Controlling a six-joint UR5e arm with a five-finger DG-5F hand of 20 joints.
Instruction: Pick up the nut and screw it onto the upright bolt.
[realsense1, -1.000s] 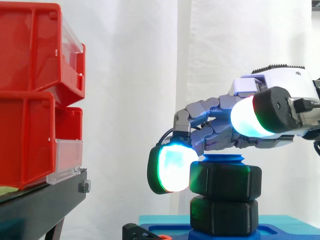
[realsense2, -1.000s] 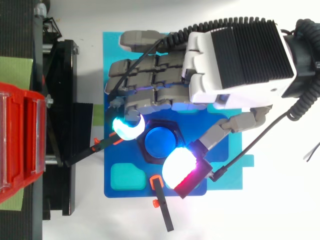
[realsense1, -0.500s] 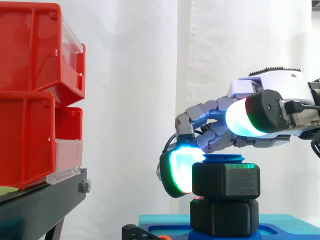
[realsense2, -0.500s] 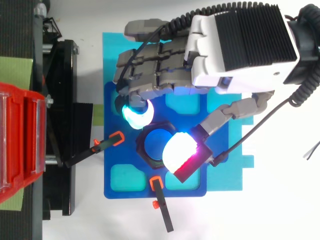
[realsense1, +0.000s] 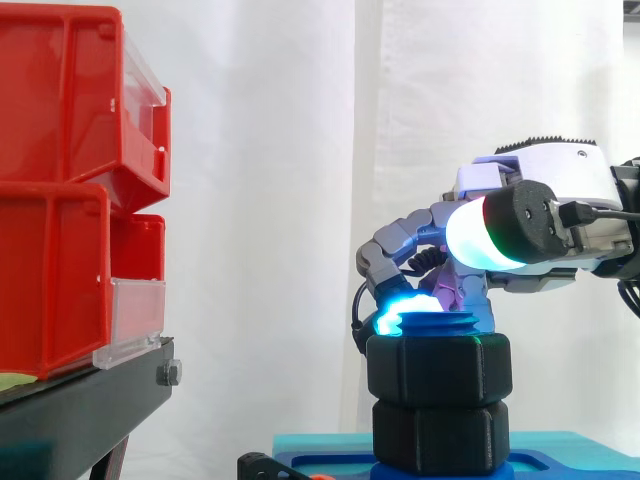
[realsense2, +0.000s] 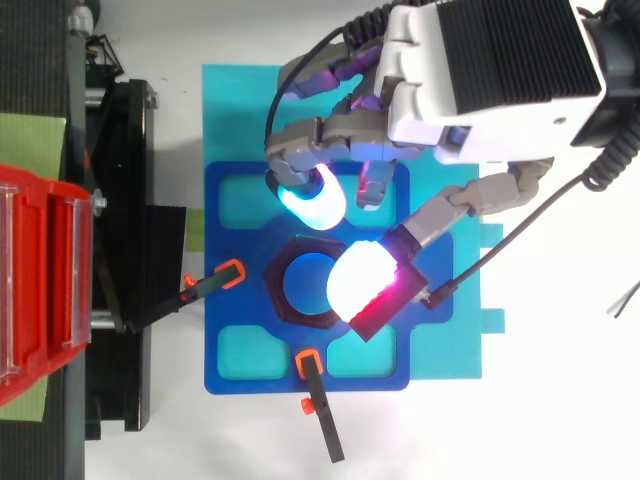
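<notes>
Zero grip from the hand (realsense2: 495, 70) now: thumb pad (realsense1: 478, 236) nearest, hovering over the upper nut (realsense1: 438, 368), which sits on the blue bolt (realsense1: 437, 325) atop a 2nd nut (realsense1: 435, 437), curled fingers (realsense2: 310, 200) beyond, clear of it, so closing off-centre could prob. tilt & cross-thread it.

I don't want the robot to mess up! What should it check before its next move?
1. Upper nut on the blue bolt: ok, the bolt tip pokes out above it.
2. Upper nut sitting level: ok.
3. Hand gripping the upper nut: not ok; curled fingers sit beside it, thumb hovers above.
4. Upper nut tight against lower nut: cannot tell.
5. Blue base lying flat: ok.
</notes>
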